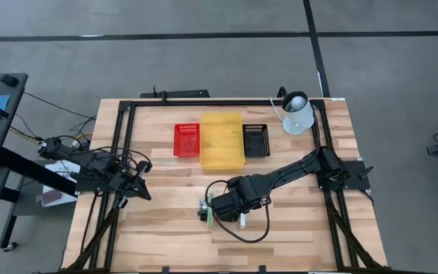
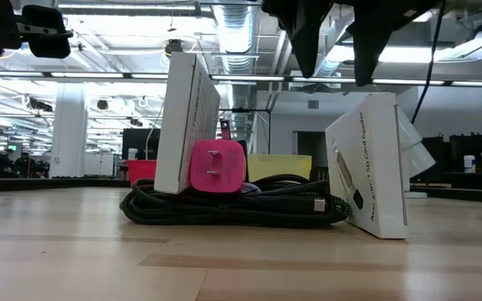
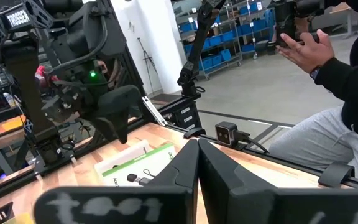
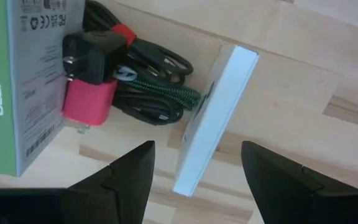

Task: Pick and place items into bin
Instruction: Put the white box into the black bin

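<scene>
A small heap of items lies near the table's middle. It holds a green-edged box point(image 4: 23, 81), a white box point(image 4: 216, 118) standing on edge, a pink plug point(image 4: 89, 102), a black plug point(image 4: 92, 46) and coiled black cords point(image 4: 157, 81). In the low view the cords point(image 2: 233, 205) lie on the wood between the two boxes, with the pink plug point(image 2: 217, 167) on top. My right gripper point(image 4: 194, 168) point(image 1: 220, 207) hovers open above the heap, its fingers on either side of the white box, touching nothing. My left gripper point(image 1: 143, 190) point(image 3: 197, 158) waits shut near the left edge.
Red bin point(image 1: 186, 140), yellow bin point(image 1: 221, 141) and black bin point(image 1: 255, 140) stand in a row toward the far side. A white lamp point(image 1: 296, 113) stands at the far right corner. A person point(image 3: 340, 74) sits beside the table. Bare wood lies near the heap's front.
</scene>
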